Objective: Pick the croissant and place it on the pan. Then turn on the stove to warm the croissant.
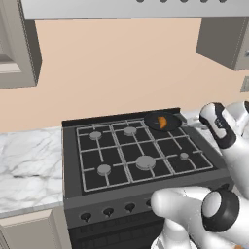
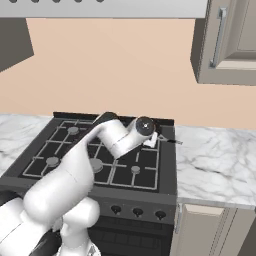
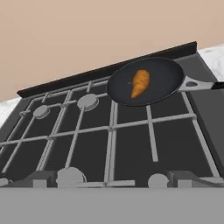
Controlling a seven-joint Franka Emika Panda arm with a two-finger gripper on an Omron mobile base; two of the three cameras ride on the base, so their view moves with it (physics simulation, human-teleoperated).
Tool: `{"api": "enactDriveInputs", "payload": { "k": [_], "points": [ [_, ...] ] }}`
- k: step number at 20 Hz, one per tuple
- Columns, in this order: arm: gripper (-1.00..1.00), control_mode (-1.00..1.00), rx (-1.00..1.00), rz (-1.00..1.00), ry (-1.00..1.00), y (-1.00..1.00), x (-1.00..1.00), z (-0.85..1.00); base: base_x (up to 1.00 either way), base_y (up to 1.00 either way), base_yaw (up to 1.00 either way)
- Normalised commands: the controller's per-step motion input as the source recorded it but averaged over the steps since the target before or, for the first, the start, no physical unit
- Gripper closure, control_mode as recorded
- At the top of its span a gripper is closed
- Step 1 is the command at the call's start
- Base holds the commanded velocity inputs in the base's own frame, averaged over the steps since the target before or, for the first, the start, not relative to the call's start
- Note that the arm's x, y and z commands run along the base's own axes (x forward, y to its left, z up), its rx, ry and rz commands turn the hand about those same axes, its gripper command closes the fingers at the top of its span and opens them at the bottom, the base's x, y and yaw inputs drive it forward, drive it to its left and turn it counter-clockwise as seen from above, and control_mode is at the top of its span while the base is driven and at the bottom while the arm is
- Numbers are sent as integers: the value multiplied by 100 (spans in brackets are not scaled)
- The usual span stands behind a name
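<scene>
The croissant [image 3: 140,83] is seen lying inside the pan [image 3: 164,85], which is set at the back right corner of the stove [image 3: 131,144]. The gripper [image 3: 109,180] is held wide open, with nothing between its 2 fingertips.

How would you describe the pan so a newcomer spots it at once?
Find the dark grey stove between marble counters. At its back right corner sits the pan, round, black and shallow, holding the orange croissant. The other burners are bare grey caps.
</scene>
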Motion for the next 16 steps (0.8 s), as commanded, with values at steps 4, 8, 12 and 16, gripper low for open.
{"api": "enactDriveInputs", "payload": {
  "k": [4, 8, 12, 16],
  "points": [
    [-100, -100, 1, 9, -14, -16, -50, 4, 0, 0, 0],
    [-100, -100, 0, 7, -16, -8, -39, 0, 0, 0, 0],
    [-100, -100, 0, 3, -16, 0, -30, 0, 0, 0, 0],
    [-100, -100, -2, 0, -19, 0, -34, 0, 0, 0, 0]
  ]
}}
